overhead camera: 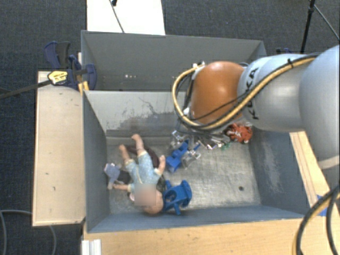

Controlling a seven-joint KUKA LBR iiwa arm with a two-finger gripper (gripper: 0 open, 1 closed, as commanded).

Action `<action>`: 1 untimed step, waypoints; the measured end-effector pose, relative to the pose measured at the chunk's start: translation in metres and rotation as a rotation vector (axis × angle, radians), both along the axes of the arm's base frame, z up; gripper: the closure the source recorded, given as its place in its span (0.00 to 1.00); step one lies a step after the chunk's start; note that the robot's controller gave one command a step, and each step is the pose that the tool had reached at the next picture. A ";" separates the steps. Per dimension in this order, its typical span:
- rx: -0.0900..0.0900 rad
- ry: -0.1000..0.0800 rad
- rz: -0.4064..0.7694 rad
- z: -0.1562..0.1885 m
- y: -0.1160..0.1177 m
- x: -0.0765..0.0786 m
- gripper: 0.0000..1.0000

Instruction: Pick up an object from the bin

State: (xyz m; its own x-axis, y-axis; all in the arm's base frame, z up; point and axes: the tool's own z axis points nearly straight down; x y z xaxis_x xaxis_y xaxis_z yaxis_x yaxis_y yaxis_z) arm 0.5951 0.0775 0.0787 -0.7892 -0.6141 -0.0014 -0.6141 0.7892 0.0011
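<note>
The gripper point(187, 144) is hanging low over the middle of the scuffed grey metal bin point(133, 62), its tip right at a small blue plastic piece point(177, 158), hard-edged and angular, lying tilted on the floor. Clamped or released? Cannot tell. To the left a baby doll point(142, 177) in a pale blue suit is sprawling, a chunky blue toy point(178, 196) touching its head. A red-orange lump point(240, 134) is sitting back right.
</note>
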 end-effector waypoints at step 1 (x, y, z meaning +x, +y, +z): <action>0.000 -0.008 -0.003 0.059 0.001 0.004 1.00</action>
